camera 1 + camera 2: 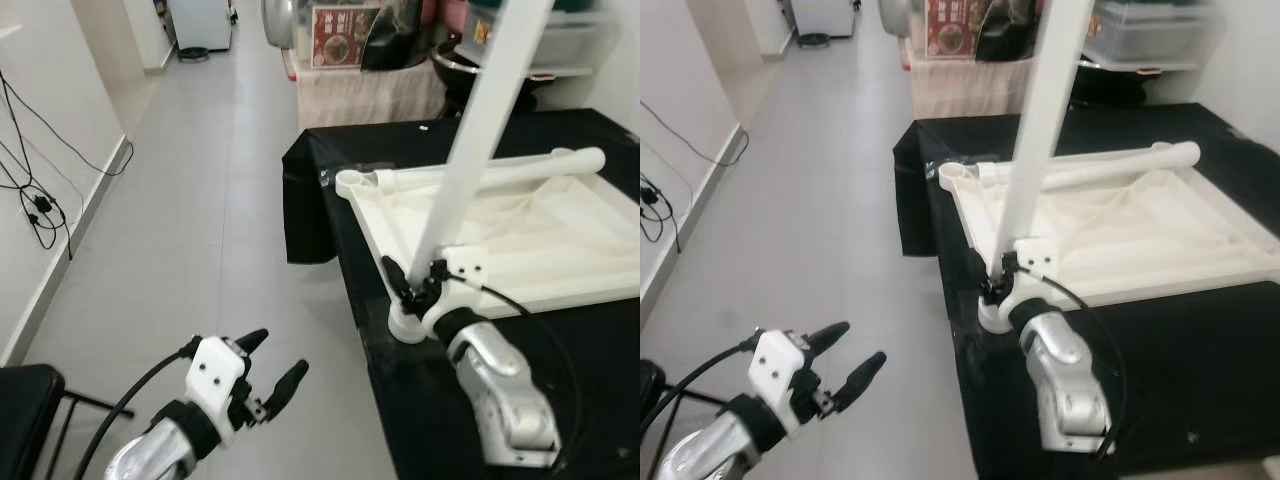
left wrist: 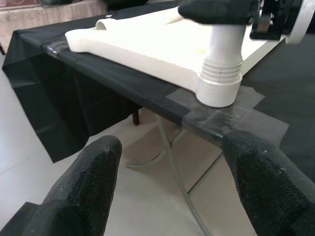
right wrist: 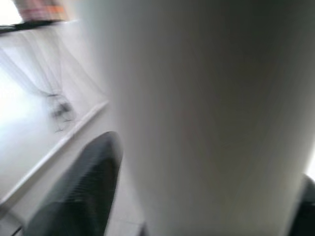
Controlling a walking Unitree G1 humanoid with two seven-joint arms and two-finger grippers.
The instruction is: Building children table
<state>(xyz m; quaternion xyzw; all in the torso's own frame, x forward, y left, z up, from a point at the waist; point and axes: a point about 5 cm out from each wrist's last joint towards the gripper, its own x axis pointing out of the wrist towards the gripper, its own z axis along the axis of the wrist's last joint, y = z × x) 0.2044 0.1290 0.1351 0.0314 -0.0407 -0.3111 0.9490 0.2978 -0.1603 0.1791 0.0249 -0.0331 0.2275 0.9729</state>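
An upturned white tabletop (image 1: 560, 285) lies on a black-covered table. A long white table leg (image 1: 480, 110) stands tilted in the near corner socket (image 1: 405, 325). My right gripper (image 1: 415, 280) is shut on that leg just above the socket; the leg (image 3: 206, 118) sits between its fingers (image 3: 78, 191). A second white leg (image 1: 500, 172) lies across the far side of the tabletop. My left gripper (image 1: 275, 358) hangs open over the floor, left of the table and higher than its edge. In the left wrist view the left gripper (image 2: 171, 142) faces the socket (image 2: 216, 83), holding nothing.
The black cloth (image 1: 310, 200) drapes over the table's left edge, with folding metal legs (image 2: 172, 157) beneath. Grey floor (image 1: 200, 200) stretches left and back. Cables (image 1: 35, 205) hang on the left wall. A black seat (image 1: 25, 410) is at lower left. Cluttered shelves (image 1: 370, 60) stand behind.
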